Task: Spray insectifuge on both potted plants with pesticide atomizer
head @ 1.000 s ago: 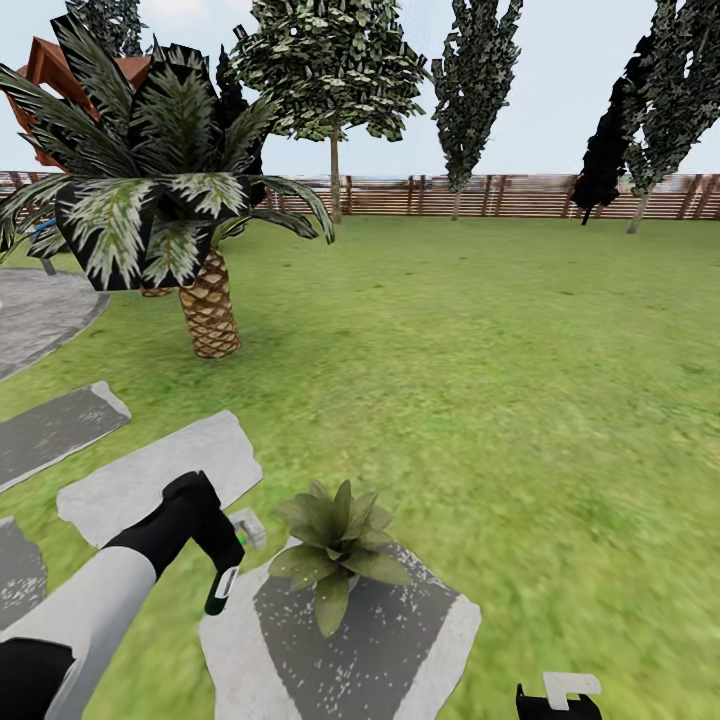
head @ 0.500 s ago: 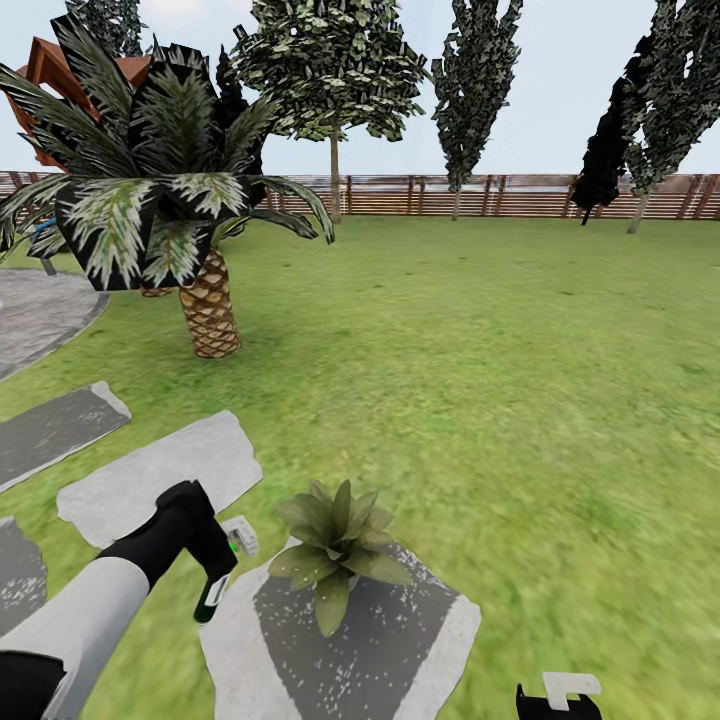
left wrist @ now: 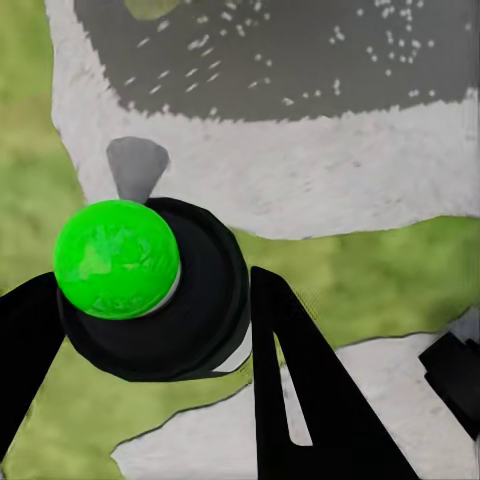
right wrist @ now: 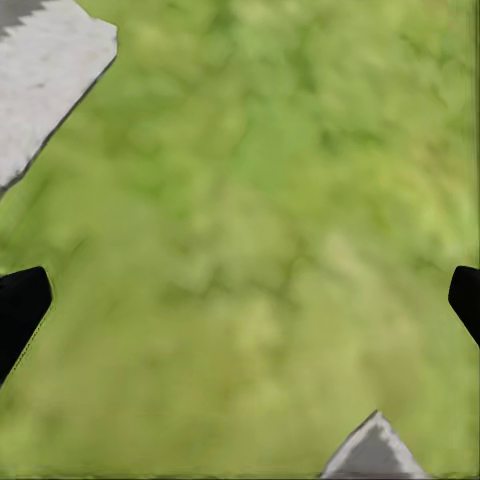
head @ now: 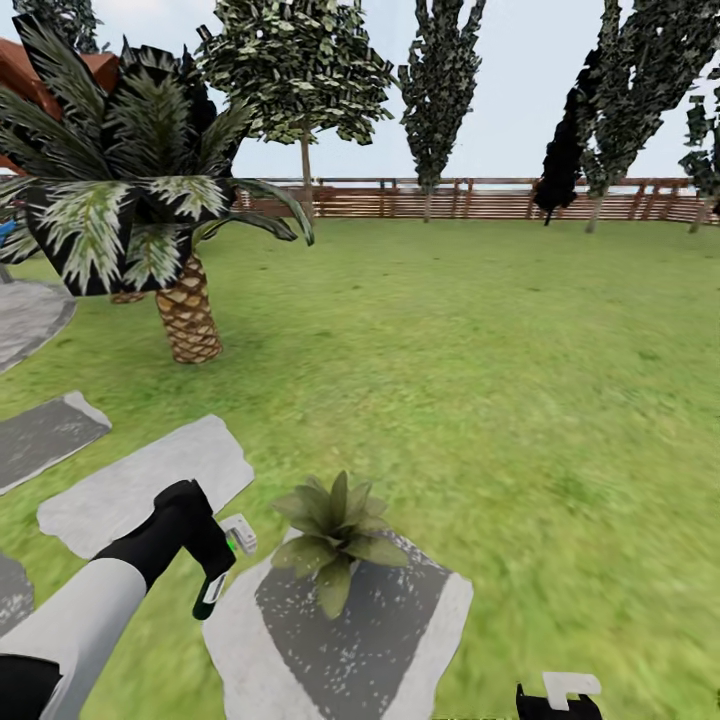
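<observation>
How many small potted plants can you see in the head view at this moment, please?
1. A potted plant sits on the grey stepping stone just beside the left gripper; a second may lie outside the picture.

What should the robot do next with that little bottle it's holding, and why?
Probably swing the left gripper a little toward the potted plant and spray. The gripper is shut on the atomizer, which hangs beside the plant over the stepping stone's edge, not yet over the leaves.

Slim black atomizer (head: 214, 590) with green cap, tilted, lower left, just beside green-leaved rosette potted plant (head: 335, 530) on grey stepping stone.
</observation>
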`<state>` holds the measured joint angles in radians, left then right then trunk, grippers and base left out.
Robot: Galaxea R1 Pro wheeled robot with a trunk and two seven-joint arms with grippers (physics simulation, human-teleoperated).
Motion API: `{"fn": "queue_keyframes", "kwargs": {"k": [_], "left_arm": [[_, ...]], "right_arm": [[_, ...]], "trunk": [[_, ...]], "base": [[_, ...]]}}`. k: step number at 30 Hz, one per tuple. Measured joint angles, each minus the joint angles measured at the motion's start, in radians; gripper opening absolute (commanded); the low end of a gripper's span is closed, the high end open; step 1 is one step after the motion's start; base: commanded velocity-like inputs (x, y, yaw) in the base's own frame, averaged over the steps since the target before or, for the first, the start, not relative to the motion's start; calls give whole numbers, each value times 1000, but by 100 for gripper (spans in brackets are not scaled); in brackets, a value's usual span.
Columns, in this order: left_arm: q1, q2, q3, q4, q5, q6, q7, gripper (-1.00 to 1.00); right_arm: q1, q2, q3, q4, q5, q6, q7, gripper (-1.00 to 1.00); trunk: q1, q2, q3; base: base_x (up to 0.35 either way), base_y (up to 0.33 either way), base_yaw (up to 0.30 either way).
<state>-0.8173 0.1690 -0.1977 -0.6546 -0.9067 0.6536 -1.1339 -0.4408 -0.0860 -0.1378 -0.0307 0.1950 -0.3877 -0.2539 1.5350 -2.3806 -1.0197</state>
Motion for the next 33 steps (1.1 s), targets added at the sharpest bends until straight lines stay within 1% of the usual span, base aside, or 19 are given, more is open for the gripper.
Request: {"fn": "queue_keyframes", "kwargs": {"k": [8, 9, 10, 11, 12, 14, 17, 19, 21, 23, 24, 26, 27, 28, 30, 33], "left_arm": [[1, -3, -2, 7, -6, -1, 0, -100], [6, -1, -4, 13, -8, -1, 12, -100], [52, -9, -7, 13, -3, -2, 49, -100], [67, -18, -7, 9, 0, -1, 56, -100], [70, -30, -6, 5, 0, -1, 61, -100], [72, -44, -6, 0, 1, -1, 64, -100], [62, -82, -5, -3, 1, 1, 73, -100], [57, -88, -4, -10, -1, 0, 77, -100], [57, -83, -2, -46, -2, 0, 112, -100], [62, -77, 0, -56, 0, 1, 136, -100], [66, -70, 4, -57, 0, 0, 144, -100], [69, -49, 20, -54, -1, -1, 149, -100], [71, -34, 28, -52, -2, -2, 150, -100], [72, -13, 40, -51, -2, -4, 150, -100], [73, 4, 55, -50, 3, -5, 147, -100], [74, 0, 59, -47, 10, -6, 145, -100]], "right_arm": [[0, 0, 0, 0, 0, 0, 0, 100], [0, 0, 0, 0, 0, 0, -1, 100], [0, 0, 0, 0, 0, 0, -1, 100], [0, 0, 0, 0, 0, 0, -1, 100], [0, 0, 0, 0, 0, 0, -1, 100], [0, 0, 0, 0, 0, 0, -1, 100], [0, 0, 0, 0, 1, 0, -1, 100], [0, 0, 0, 1, 1, 0, -1, 100], [0, 0, 0, 1, 2, 0, -1, 100], [0, 0, 0, 0, 2, 0, -1, 100], [0, 0, 0, 0, 2, 0, -1, 100], [0, 0, 0, 0, 2, 0, -1, 100], [0, 0, 0, 0, 2, 0, -1, 100], [0, 0, 0, 1, 2, 0, -1, 100], [0, 0, 0, 1, 2, 0, -1, 100], [0, 0, 0, 0, 2, 0, -1, 100]], "trunk": [[0, 0, 0], [0, 0, 0], [0, 0, 0], [0, 0, 0], [0, 0, 0], [0, 0, 0], [0, 0, 0], [0, 0, 0], [0, 0, 0], [0, 0, 0], [0, 0, 0], [0, 0, 0], [0, 0, 0], [0, 0, 0], [0, 0, 0], [0, 0, 0]], "base": [[210, 232, -26], [7, 6, 0], [4, 3, 0], [2, 2, 0], [1, 1, 0], [0, 0, 0], [0, 0, 0], [0, 0, 0], [0, 0, 0], [0, 0, 0], [0, 0, 0], [0, 0, 0], [0, 0, 0], [0, 0, 0], [0, 0, 0], [29, 0, 0]]}}
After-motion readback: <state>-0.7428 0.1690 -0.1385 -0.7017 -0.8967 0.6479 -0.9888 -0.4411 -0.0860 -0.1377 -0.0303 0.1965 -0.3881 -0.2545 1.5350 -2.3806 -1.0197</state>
